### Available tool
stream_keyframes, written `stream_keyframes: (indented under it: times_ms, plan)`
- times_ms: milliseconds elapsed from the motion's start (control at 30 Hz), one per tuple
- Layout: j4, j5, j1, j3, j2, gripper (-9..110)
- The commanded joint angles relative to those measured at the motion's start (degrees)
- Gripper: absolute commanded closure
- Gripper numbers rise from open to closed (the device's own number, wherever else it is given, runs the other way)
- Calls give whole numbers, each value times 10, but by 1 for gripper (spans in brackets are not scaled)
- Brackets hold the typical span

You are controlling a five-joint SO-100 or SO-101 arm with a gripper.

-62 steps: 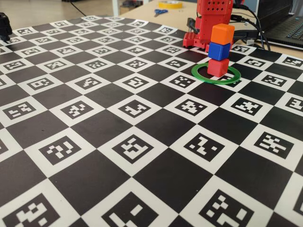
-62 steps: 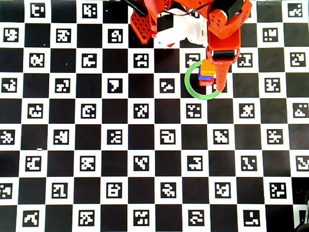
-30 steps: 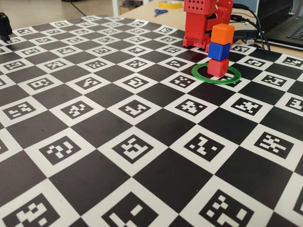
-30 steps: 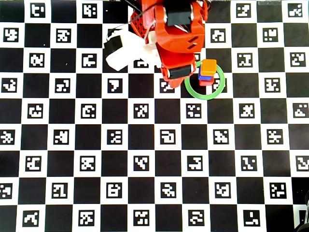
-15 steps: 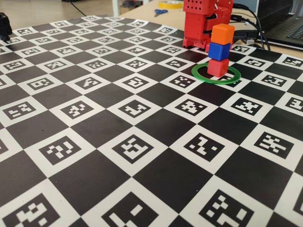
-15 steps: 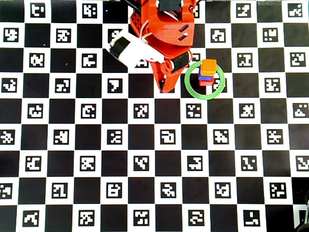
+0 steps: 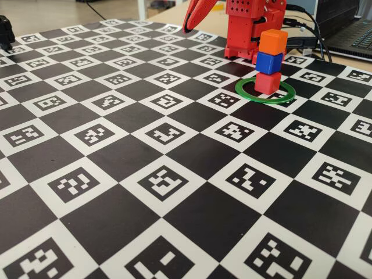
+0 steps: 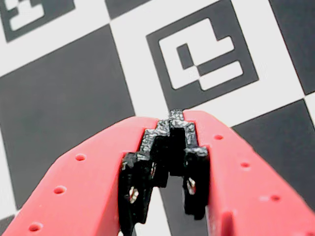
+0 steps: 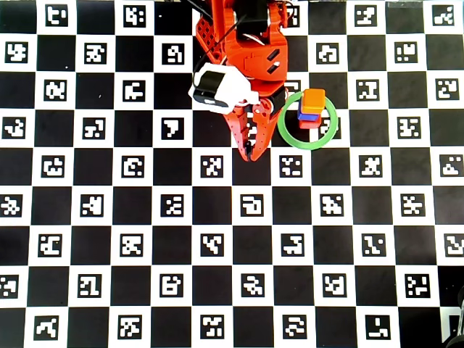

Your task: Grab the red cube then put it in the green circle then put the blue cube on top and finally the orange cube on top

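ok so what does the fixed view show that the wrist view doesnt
Only the fixed view shows the finished stack: the red cube inside the green circle, the blue cube on it and the orange cube on top, plus a laptop behind. Only the wrist view shows the hand close up, jaws together and holding nothing. Both share the checkered marker board and red arm parts.

End effector (image 8: 173,120): you see two red fingers with black pads (image 8: 189,142), tips meeting, nothing held between them. Beneath it: your worktop (image 8: 64,93), black and white squares printed with markers.
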Motion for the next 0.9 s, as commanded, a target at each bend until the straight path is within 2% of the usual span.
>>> stream_keyframes:
  times_ms: [0,300,433,667,867]
  plan:
    - [-18,-40,4,9,33,107]
    - [12,-187,9,98,69,107]
    - [22,-186,16,119,69,107]
    - [130,-270,18,119,69,107]
    - [205,-271,49,119,69,107]
